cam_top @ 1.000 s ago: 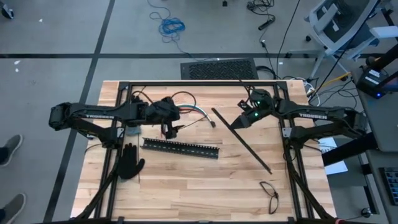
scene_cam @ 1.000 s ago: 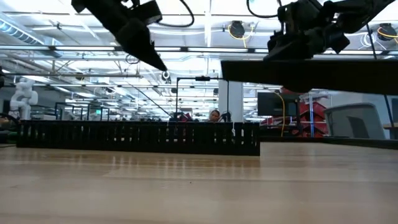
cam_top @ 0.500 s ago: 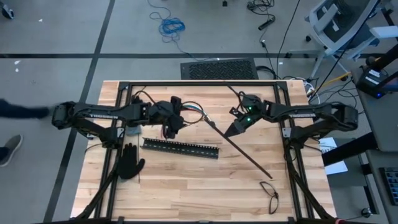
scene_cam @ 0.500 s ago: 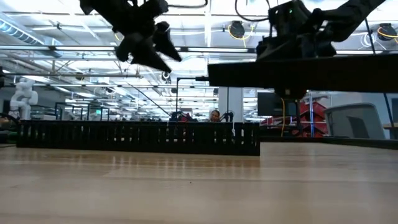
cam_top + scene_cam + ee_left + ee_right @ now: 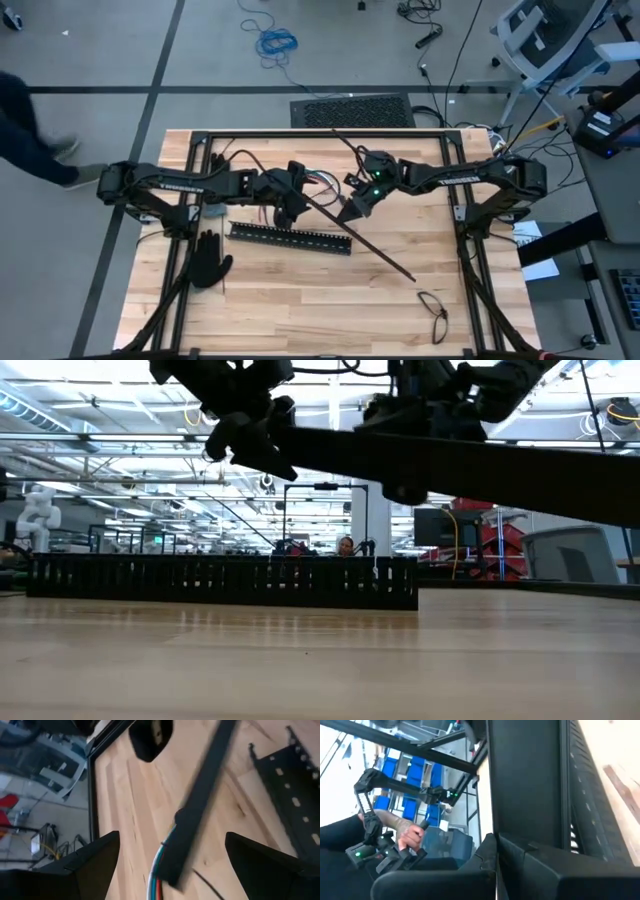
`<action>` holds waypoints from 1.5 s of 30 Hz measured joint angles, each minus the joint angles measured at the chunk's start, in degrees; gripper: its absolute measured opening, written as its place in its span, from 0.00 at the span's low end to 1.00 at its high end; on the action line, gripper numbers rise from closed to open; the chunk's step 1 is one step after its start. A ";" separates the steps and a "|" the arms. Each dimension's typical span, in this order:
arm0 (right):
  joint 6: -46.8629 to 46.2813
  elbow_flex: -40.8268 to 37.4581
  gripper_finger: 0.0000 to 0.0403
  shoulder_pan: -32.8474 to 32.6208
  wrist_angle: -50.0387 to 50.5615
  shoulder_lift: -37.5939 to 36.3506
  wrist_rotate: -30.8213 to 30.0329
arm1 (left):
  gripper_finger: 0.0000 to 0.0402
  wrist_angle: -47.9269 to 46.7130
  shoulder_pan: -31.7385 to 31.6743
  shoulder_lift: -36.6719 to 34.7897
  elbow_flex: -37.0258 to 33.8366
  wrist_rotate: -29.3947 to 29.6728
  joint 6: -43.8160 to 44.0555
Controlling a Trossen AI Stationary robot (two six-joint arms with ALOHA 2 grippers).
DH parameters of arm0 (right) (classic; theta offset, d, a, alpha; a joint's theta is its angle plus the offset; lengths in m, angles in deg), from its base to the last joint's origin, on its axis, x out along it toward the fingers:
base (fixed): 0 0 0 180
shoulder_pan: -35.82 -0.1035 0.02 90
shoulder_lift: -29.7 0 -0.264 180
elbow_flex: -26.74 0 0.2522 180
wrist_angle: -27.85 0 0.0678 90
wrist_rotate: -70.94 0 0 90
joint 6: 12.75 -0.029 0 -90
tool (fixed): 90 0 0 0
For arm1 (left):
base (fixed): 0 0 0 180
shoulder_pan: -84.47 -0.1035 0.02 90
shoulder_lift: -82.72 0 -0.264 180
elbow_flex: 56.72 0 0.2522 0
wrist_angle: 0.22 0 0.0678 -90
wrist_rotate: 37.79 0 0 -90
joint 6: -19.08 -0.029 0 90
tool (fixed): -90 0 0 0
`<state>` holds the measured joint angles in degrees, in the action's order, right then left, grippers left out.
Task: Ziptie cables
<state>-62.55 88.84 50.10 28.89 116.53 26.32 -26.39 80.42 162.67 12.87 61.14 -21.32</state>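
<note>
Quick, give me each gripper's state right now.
Left gripper: open, holding nothing, hovering over the bundle of thin coloured wires.
Right gripper: shut on the long flat black bar, lifted off the wooden table.

Grey floor point(image 5: 120, 50) around the wooden table point(image 5: 300, 290) — office chair point(image 5: 555, 35) at the corner

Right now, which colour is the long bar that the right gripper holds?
Black; the long bar in the right gripper shows best in the high view.
</note>
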 joint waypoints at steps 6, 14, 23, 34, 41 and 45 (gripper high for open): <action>2.66 1.68 0.00 -0.98 4.80 0.26 -0.04 | 0.89 -0.05 0.12 -1.56 0.02 0.66 2.57; 5.44 1.68 0.00 0.03 8.15 0.24 -1.83 | 0.86 -0.16 1.75 -3.41 0.11 -0.62 2.73; 5.24 1.68 0.00 -0.54 7.16 0.22 -2.12 | 0.78 0.24 1.72 -2.34 0.11 -5.52 5.06; 4.96 1.68 0.00 -0.52 6.66 -0.04 -1.59 | 0.52 0.95 1.04 1.60 0.09 -8.72 5.56; 5.34 1.68 0.00 -0.52 6.66 -0.26 -1.46 | 0.12 3.50 0.98 2.51 0.04 -8.76 3.64; 5.90 1.68 0.00 -0.46 6.65 -0.42 -1.06 | 0.02 2.34 1.00 2.05 0.19 -8.91 3.23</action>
<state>-56.65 90.52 49.65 35.54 116.11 25.26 -24.05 81.42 164.72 13.06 52.22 -18.09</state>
